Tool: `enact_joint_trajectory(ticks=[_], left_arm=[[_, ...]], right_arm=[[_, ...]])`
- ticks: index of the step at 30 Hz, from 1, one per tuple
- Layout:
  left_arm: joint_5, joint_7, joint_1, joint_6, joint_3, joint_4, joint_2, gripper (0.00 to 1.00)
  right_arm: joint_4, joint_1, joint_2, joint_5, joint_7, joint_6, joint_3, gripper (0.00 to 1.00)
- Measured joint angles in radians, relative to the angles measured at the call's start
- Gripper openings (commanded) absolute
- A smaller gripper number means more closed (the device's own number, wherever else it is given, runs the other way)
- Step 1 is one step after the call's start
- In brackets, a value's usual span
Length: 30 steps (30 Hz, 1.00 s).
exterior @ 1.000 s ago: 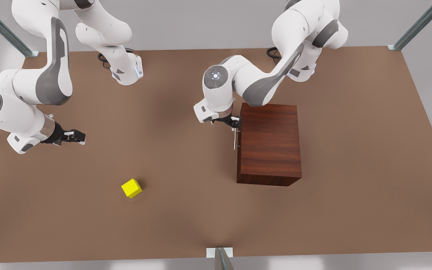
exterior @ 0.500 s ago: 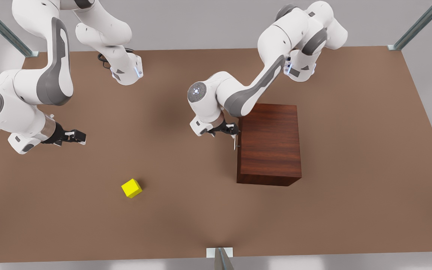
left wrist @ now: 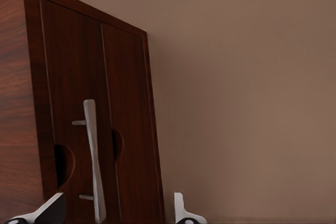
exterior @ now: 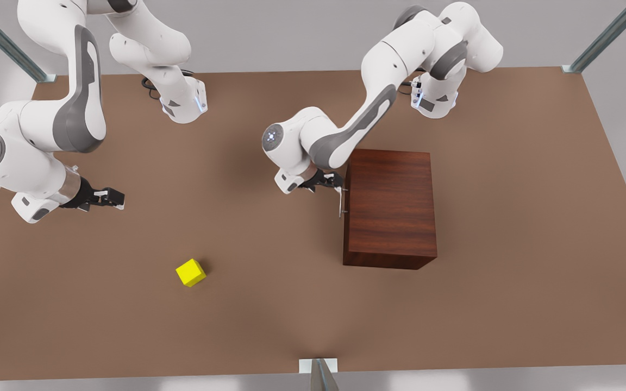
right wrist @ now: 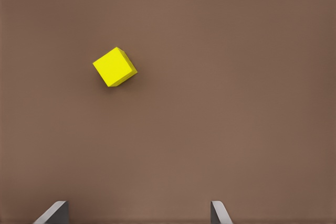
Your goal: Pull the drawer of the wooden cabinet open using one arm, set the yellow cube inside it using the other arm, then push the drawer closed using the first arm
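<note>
**Left gripper lining up on drawer handle, cube untouched**

You are bringing the left gripper (exterior: pixel 333 182) in at the front face of the wooden cabinet (exterior: pixel 390 206), right by the upper end of the silver handle (exterior: pixel 340 202). In the left wrist view its fingers (left wrist: pixel 44 211) are standing spread wide, with the handle (left wrist: pixel 92 161) sitting between them but nothing clamped yet. That spacing makes sense: you are needing the bar inside the jaws before closing. The drawer (left wrist: pixel 100 124) is looking flush with the cabinet front, so the pull is not yet begun.

The right gripper (exterior: pixel 107 198) is waiting well apart, over bare table (exterior: pixel 269 304) on the front view's left. Its fingertips (right wrist: pixel 52 212) are also spread and holding nothing. Likely you are parking it there to keep clear until the drawer is open.

The yellow cube (exterior: pixel 191 272) is sitting on the table, well apart from the cabinet and nearer the right gripper. In the right wrist view the cube (right wrist: pixel 115 66) is lying ahead, untouched.
</note>
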<state>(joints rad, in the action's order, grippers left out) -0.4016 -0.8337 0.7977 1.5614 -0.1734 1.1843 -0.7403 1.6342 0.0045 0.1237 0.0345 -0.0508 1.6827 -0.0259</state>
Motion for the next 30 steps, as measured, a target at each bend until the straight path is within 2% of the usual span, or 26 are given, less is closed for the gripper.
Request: enact_joint_trajectory(ticks=[30], left_arm=[[-0.096, -0.071, -0.021, 0.113, 0.004, 0.066, -0.04, 1.0]], right_arm=[[0.0, 0.0, 0.001, 0.0, 0.0, -0.001, 0.0, 1.0]])
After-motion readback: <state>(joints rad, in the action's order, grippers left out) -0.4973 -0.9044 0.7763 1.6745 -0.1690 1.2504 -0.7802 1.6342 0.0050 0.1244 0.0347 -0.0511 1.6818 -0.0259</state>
